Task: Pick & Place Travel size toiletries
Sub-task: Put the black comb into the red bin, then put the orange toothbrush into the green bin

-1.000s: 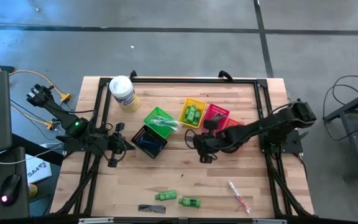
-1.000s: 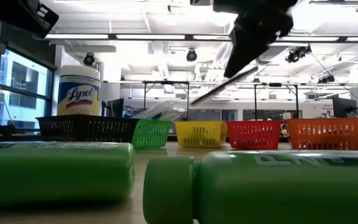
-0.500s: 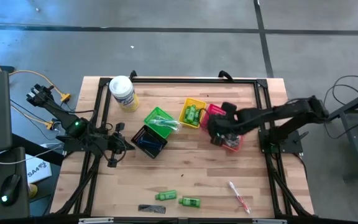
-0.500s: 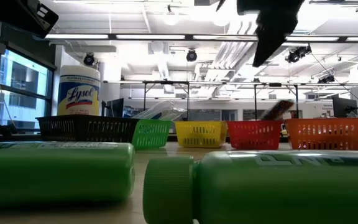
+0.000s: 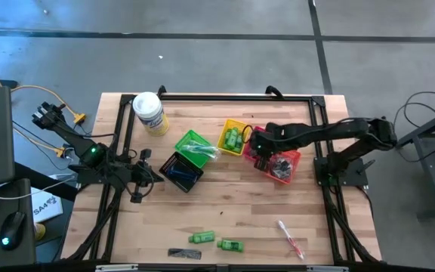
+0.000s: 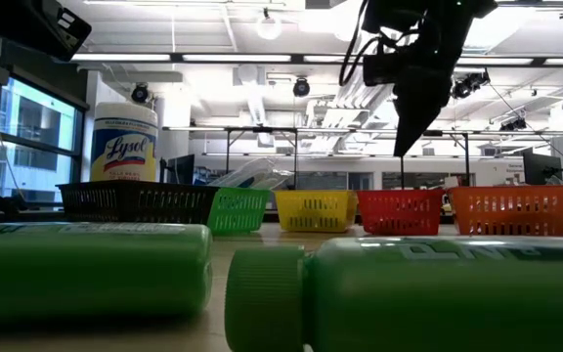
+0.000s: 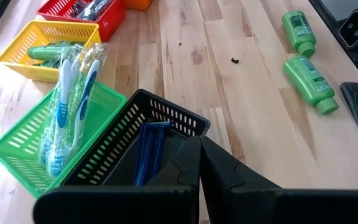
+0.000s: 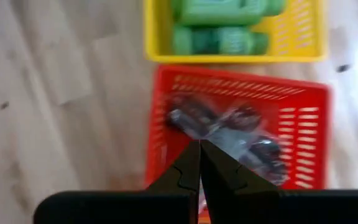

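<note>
Right gripper [image 5: 261, 151], closed and empty, hangs above the red basket [image 5: 287, 160]; wrapped toothbrush [image 5: 290, 238] lies toward the near right bench corner, axis diagonal.

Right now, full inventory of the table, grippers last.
Wipes tub: 1, white lid, yellow label, far left corner.
Green basket: 1, holds wrapped toothbrushes.
Black basket: 1, holds blue razors.
Yellow basket: 1, holds green bottles.
Red basket: 1, holds dark wrapped bundles.
Orange basket: 1, beside the red one in the low view.
Loose green bottles: 2, near edge.
Black comb: 1, near edge.
Loose toothbrush: 1, near right.
Left gripper: shut, beside black basket.
Right gripper: shut, empty, over red basket.
</note>
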Motion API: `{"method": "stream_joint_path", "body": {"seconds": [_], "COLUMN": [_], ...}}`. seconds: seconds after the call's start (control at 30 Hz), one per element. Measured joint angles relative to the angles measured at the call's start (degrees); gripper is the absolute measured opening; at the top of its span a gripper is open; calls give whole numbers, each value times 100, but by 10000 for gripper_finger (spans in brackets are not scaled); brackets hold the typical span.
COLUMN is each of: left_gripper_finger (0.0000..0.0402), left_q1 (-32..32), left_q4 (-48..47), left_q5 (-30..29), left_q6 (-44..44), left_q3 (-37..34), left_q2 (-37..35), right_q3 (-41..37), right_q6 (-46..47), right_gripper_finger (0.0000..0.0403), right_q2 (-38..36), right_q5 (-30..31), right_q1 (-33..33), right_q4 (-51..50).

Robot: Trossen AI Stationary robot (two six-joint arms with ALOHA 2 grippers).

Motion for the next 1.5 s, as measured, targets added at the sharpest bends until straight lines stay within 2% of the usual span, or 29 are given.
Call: {"method": "stream_joint_path", "body": {"seconds": [0.13,0.4,0.53,0.7,0.77,0.87,1.03,1.23,1.3,1.5], "left_gripper_finger": [0,0,0,0,0,0,0,0,0,0], "left_q1": [-1,-2,-2,-1,-2,-1,0,0,-2,0], "left_q4": [4,55,40,4,-4,-2,7,12,9,13], "left_q5": [0,0,0,0,0,0,0,-9,-55,-151], "left_q6": [2,-42,-13,0,0,-30,-44,19,81,155], "left_q3": [0,0,0,0,0,0,0,0,0,0], "left_q2": [0,0,0,0,0,0,0,-2,0,0], "right_q3": [2,-164,-170,-170,-170,-132,-114,-112,-125,-704], "right_q6": [23,62,-176,-376,-406,-384,-54,605,635,380], "right_gripper_finger": [4,4,4,4,4,4,4,4,4,4], "right_q2": [169,974,1400,1472,1269,877,-105,-1383,-1717,-2604], "right_q5": [-378,-451,-750,-693,-679,-337,37,536,709,1258], "right_q1": [-62,-558,-799,-889,-871,-693,-238,826,1292,2619], "right_q4": [-77,-157,-51,317,395,373,67,20,264,1842]}}
